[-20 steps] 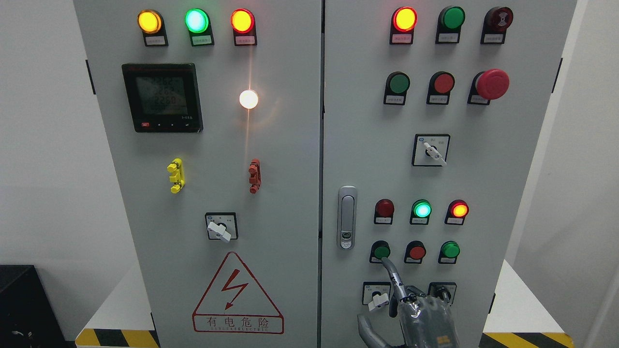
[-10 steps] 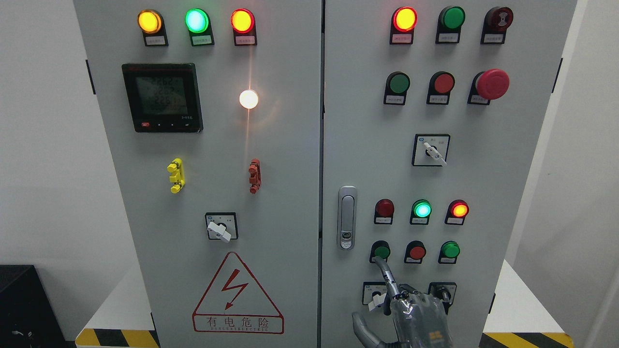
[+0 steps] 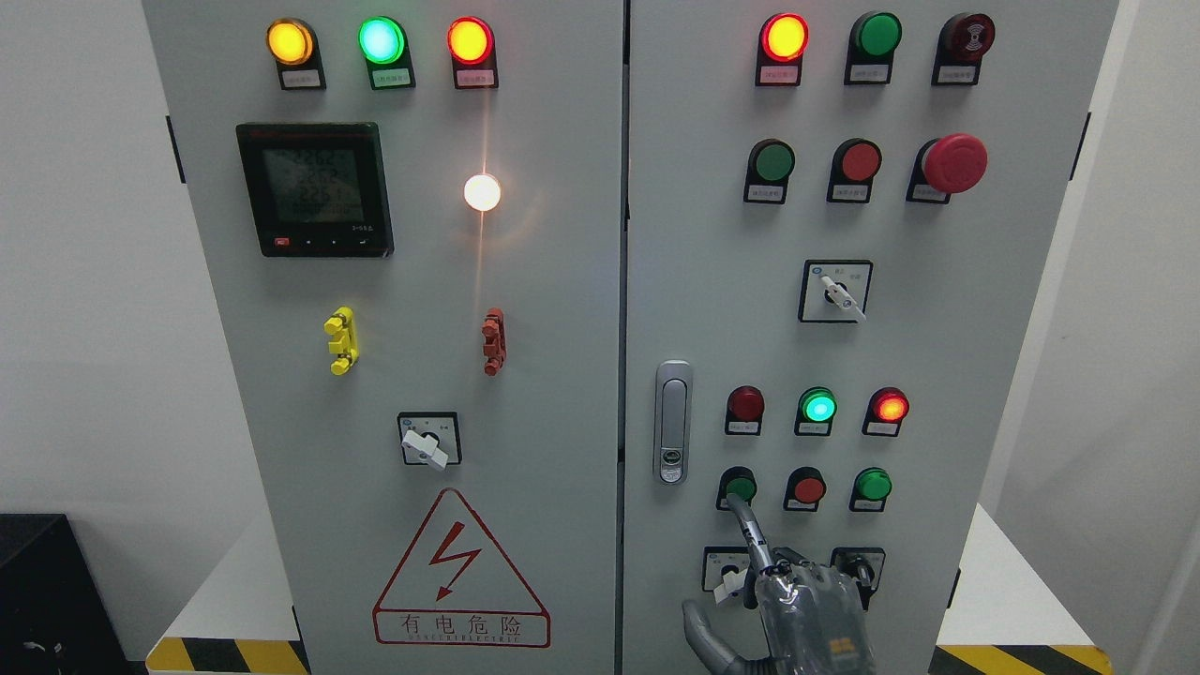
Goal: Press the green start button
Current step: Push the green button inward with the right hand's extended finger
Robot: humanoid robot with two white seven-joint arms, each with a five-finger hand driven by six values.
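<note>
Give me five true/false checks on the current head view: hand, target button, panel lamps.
1. The right hand has one finger extended, its tip just below the green start button. True.
2. The left hand is also on the panel. False: only one hand shows.
3. The red mushroom button sits at the upper right of the right door. True.
4. The green lamp above the button row is dark. False: it is lit.
5. The hand is gripping the door handle. False: the handle is untouched, left of the hand.
</note>
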